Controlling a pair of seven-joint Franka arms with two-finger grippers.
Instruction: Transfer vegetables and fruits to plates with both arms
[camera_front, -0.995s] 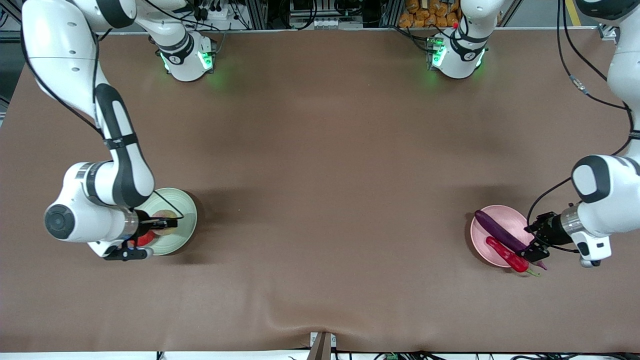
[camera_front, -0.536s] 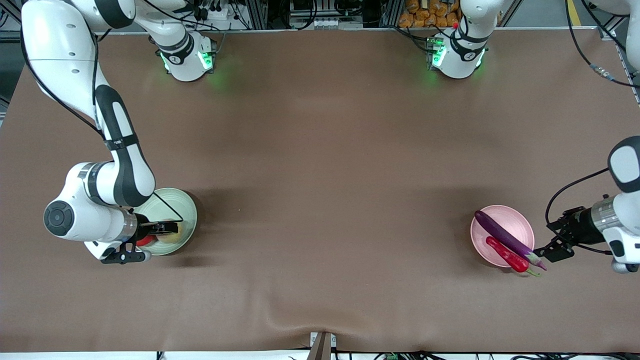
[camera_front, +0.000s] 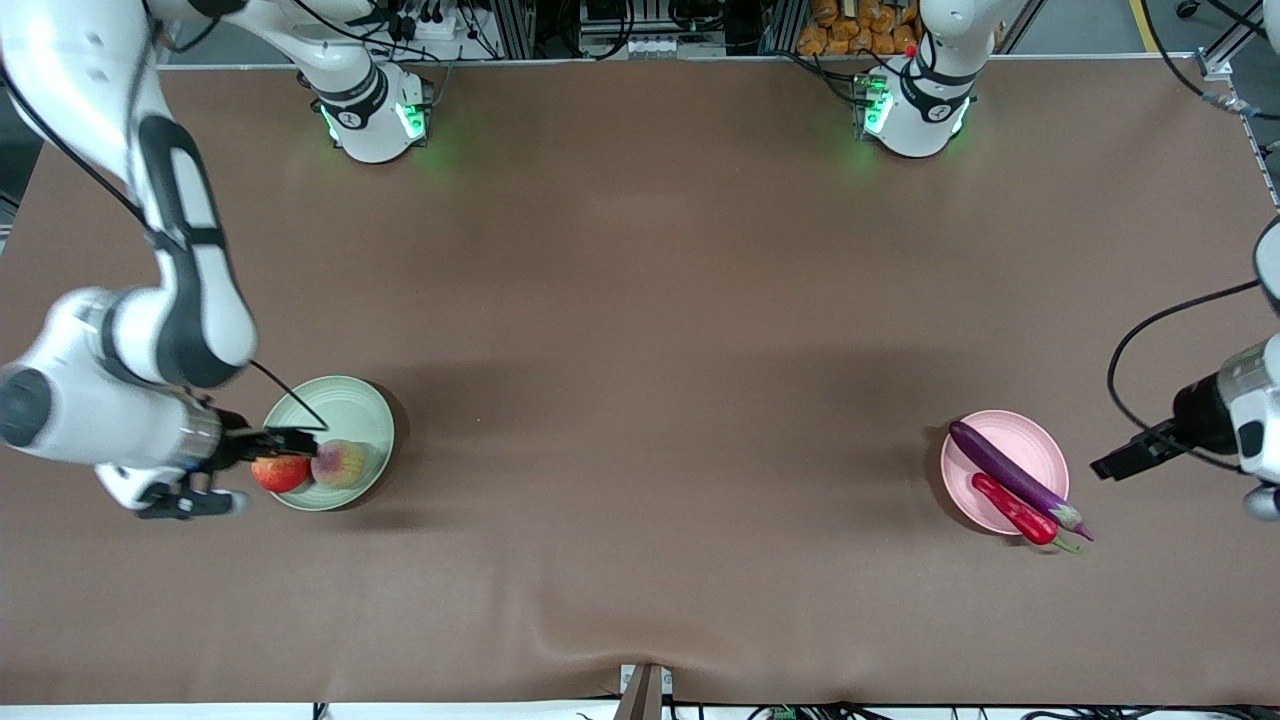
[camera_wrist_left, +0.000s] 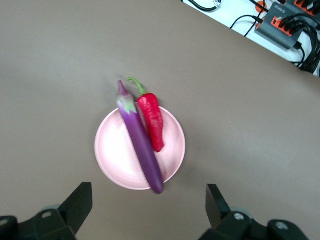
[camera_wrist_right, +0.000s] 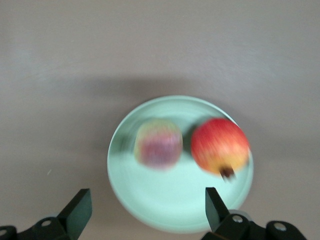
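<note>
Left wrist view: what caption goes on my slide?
Purple eggplant and red chili lie side by side on the pink plate.

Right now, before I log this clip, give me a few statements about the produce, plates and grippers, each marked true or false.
1. The eggplant and the chili pepper lie together on the pink plate. True.
2. The peach sits on the bare table. False: it is on the green plate, beside the pomegranate.
3. The left gripper is shut on the eggplant. False: it is open, holding nothing, past the pink plate toward the left arm's end of the table.
4. The right gripper is open and holds nothing. True.
5. The chili pepper's green stem reaches past the pink plate's rim. True.
</note>
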